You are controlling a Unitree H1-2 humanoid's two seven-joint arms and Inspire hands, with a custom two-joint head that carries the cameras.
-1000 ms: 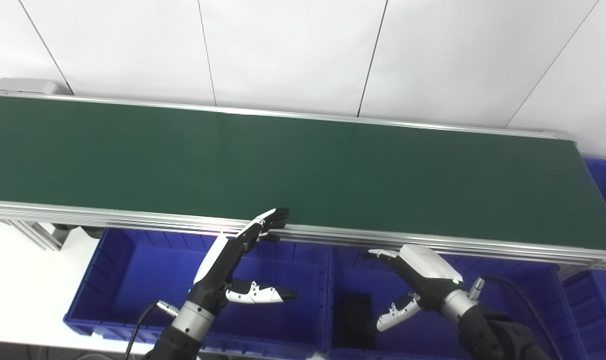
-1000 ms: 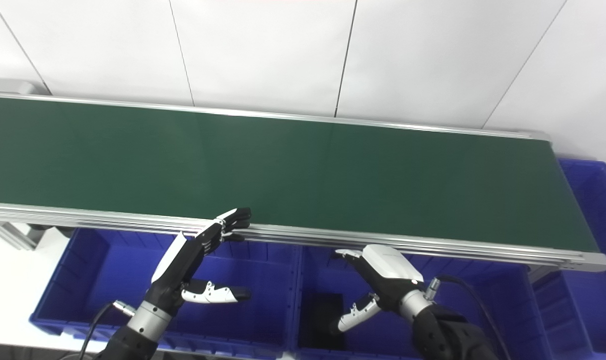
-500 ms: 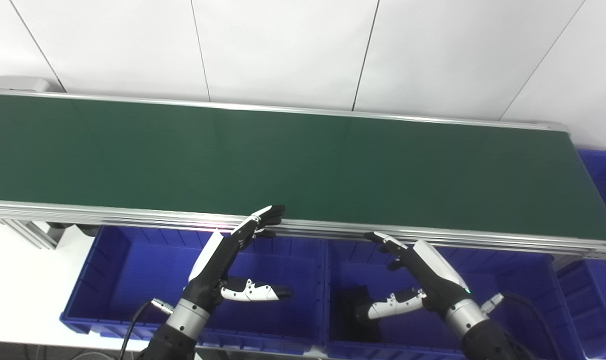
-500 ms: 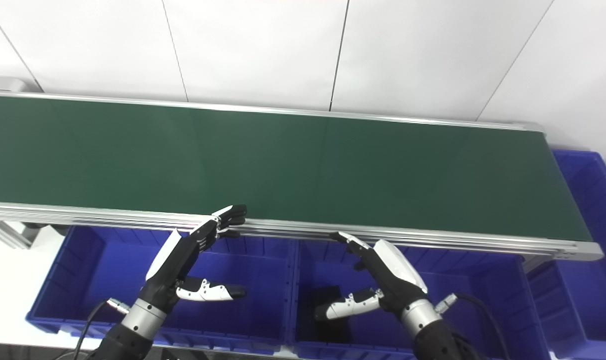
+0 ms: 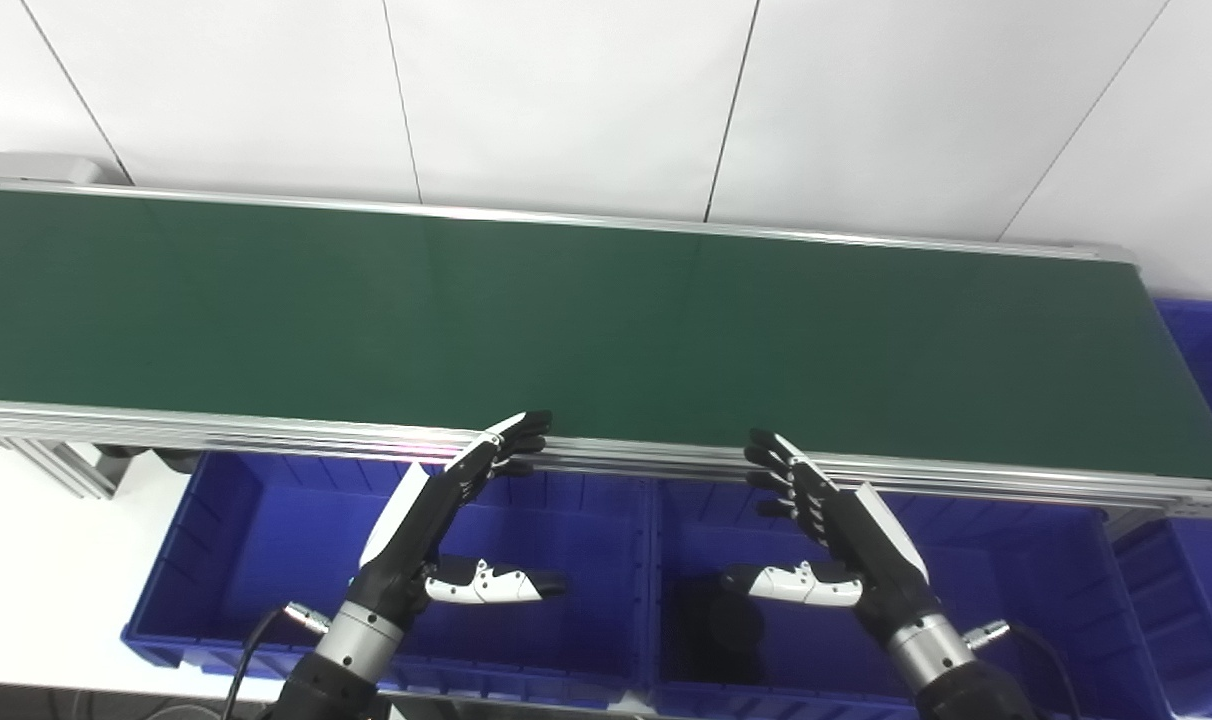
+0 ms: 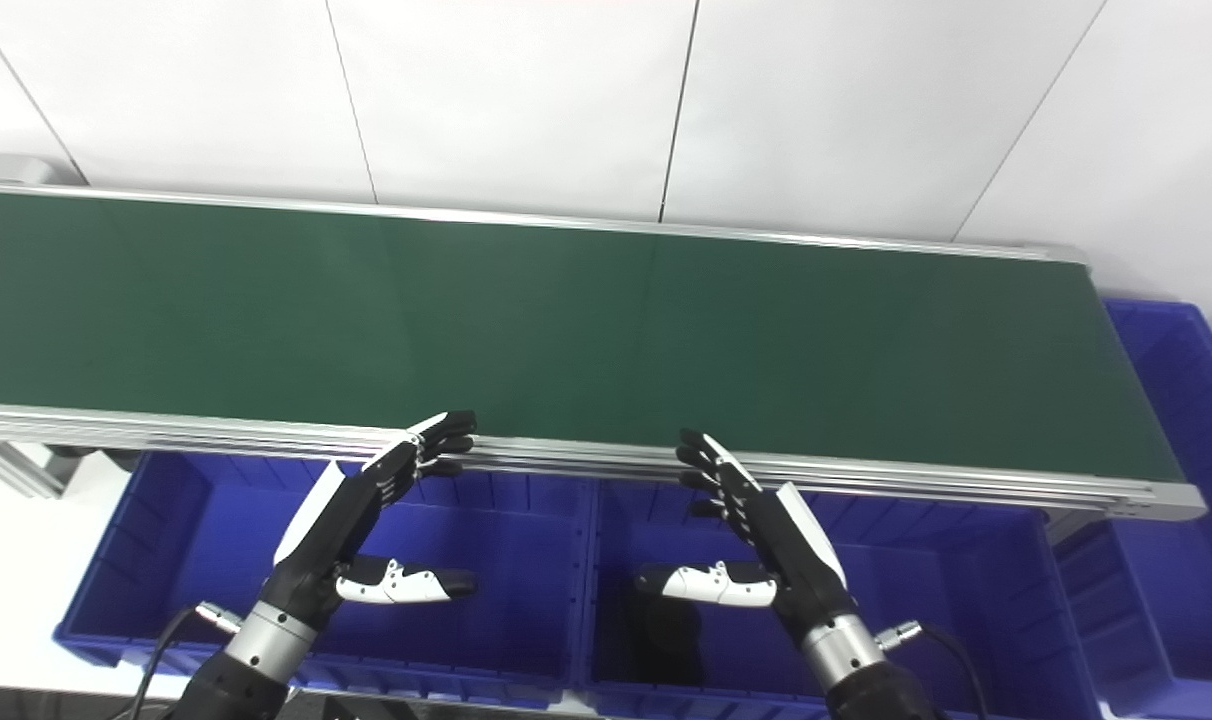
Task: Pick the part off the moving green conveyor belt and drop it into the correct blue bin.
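Blue bins point(image 5: 266, 540) sat below a green conveyor belt point(image 5: 566, 320). The left hand point(image 5: 436, 525) hovered empty, fingers straight, thumb spread. A dark part point(image 5: 716, 625) lay in the middle bin. The right hand point(image 5: 846, 540) hovered empty above it, fingers likewise spread.

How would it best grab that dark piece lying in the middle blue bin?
Probably from straight above, with the fingers closing across its top: the walls of the middle bin block any sideways approach. The dark piece lies low on the bin floor and is too dim to show a better gripping spot. The open right hand hangs nearest, just above it.
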